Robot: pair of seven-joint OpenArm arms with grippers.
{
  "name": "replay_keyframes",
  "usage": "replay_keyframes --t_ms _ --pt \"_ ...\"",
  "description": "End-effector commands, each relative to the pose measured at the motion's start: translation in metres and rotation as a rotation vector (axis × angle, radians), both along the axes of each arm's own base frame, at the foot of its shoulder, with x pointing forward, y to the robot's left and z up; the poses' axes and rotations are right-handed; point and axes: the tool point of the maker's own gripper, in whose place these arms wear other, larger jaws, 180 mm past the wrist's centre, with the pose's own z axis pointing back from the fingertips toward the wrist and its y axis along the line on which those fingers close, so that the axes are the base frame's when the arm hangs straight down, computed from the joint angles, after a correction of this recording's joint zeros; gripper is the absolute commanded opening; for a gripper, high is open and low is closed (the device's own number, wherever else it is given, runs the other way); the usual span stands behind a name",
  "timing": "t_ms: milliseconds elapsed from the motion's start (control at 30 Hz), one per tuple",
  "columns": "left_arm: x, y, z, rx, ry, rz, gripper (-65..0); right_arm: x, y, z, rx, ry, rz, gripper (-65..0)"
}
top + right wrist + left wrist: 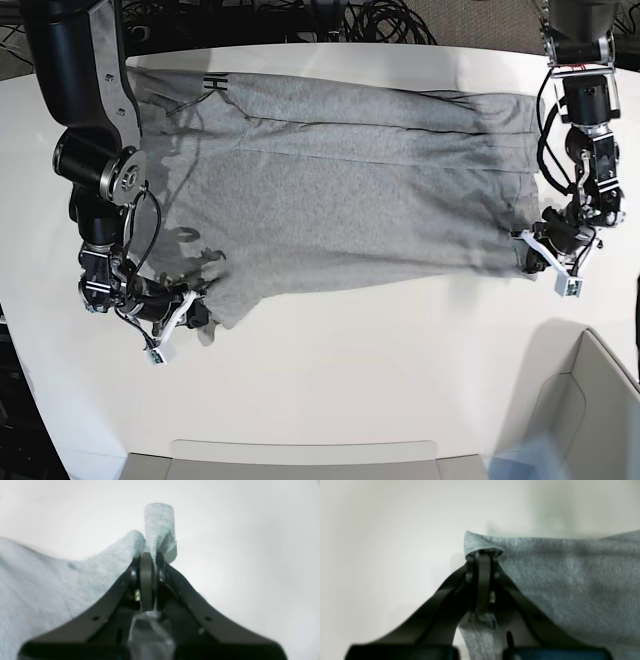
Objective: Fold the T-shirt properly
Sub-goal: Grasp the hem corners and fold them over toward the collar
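The T-shirt (350,190) lies spread wide across the white table, heather grey and soft, plain side up apart from a small bit of black lettering showing near its near corner on my right. Long creases run across its width. Its far edge sags inward between two corners, each lifted slightly off the surface and bunched into a small roll of cloth (480,546) (158,525).

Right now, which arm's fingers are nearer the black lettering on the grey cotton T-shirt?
Right. The right arm's fingers pinch the heather-grey cotton T-shirt on the side of the black lettering; the left arm's fingers pinch its opposite edge.
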Motion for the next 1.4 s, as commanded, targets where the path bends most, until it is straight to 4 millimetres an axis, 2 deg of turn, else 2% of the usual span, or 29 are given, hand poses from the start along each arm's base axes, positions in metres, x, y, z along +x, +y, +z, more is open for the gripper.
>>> replay_keyframes --t_ms 0,33,133,267,367,433,567,700,900,1100,1167,1233,1367 --pt "0.012 0.006 0.023 0.016 -0.07 -0.001 -65.0 0.024 -0.008 0.037 -0.006 -0.098 -0.006 -65.0" --pt "0.01 0.005 0.025 0.02 -0.076 -0.007 -65.0 0.022 -0.008 0.035 -0.031 -0.098 0.0 -65.0" --pt "0.006 0.003 0.023 0.024 -0.072 -0.013 -65.0 0.023 -0.004 0.051 -0.124 -0.172 0.015 -65.0" --pt "0.006 0.001 0.022 0.021 -0.071 -0.016 -65.0 0.014 -0.005 0.092 -0.284 -0.276 0.001 -65.0" --pt "0.008 0.0 0.027 0.027 -0.085 -0.023 -65.0 0.002 -0.012 0.111 -0.365 -0.304 -0.025 -65.0" --pt "0.001 -0.003 0.025 0.037 -0.07 -0.036 -65.0 -0.006 -0.018 0.111 -0.399 -0.291 -0.037 -65.0" --pt "-0.007 -0.014 0.033 0.07 -0.064 -0.083 -65.0 -0.025 -0.027 0.098 -0.438 -0.266 -0.045 -65.0" --pt "-0.022 -0.021 0.027 0.086 -0.035 -0.11 -65.0 -0.049 -0.032 0.087 -0.472 -0.26 -0.05 -65.0" --pt "-0.042 -0.033 0.025 0.105 -0.031 -0.156 -65.0 -0.085 -0.038 0.082 -0.518 -0.272 -0.064 -65.0" --pt "-0.057 -0.032 0.02 0.125 -0.007 -0.174 -65.0 -0.124 -0.05 0.082 -0.614 -0.221 -0.084 -65.0" --pt "-0.064 -0.027 0.016 0.126 0.007 -0.161 -65.0 -0.133 -0.047 0.082 -0.62 -0.221 -0.085 -65.0" --pt "-0.069 -0.018 0.021 0.132 -0.003 -0.136 -65.0 -0.143 -0.045 0.082 -0.626 -0.224 -0.085 -65.0" --pt "-0.083 -0.022 0.029 0.151 -0.02 -0.155 -65.0 -0.159 -0.042 0.078 -0.632 -0.214 -0.08 -65.0"
